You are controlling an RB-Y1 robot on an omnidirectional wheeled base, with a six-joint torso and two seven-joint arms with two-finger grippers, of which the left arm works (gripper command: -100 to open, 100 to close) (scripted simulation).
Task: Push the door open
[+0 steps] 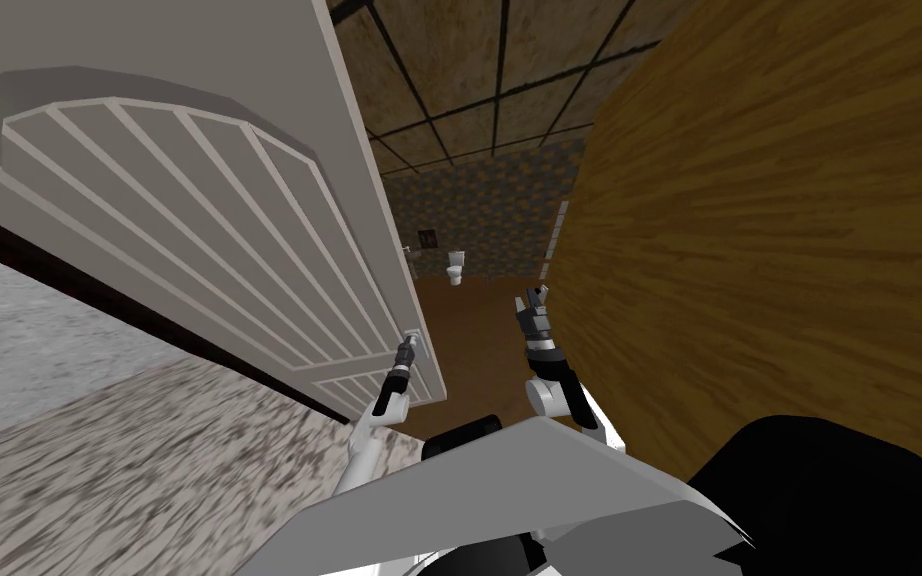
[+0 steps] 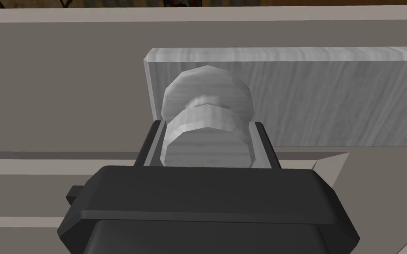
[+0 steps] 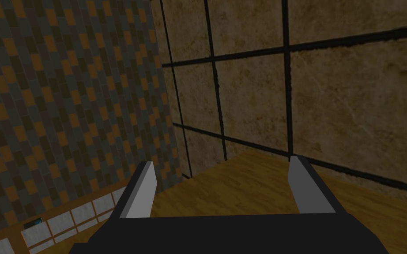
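A pale panelled door (image 1: 199, 200) with slanted slats stands partly open on my left, its free edge toward the gap. My left gripper (image 1: 408, 347) reaches to that edge and is shut on the door's grey round knob (image 2: 207, 119), its fingers (image 2: 154, 145) pressing the knob's sides; behind the knob lies a grey backplate (image 2: 330, 101) on the door (image 2: 57, 88). My right gripper (image 1: 535, 296) hangs in the doorway gap, open, fingers (image 3: 141, 190) apart with nothing between them.
Through the gap lies a room with a brown floor (image 1: 469, 330), a mosaic back wall (image 1: 489, 210) and a white toilet (image 1: 456, 266). A large wood-grain surface (image 1: 769, 250) rises close on my right. Speckled grey wall (image 1: 69, 440) lies to the left of the door.
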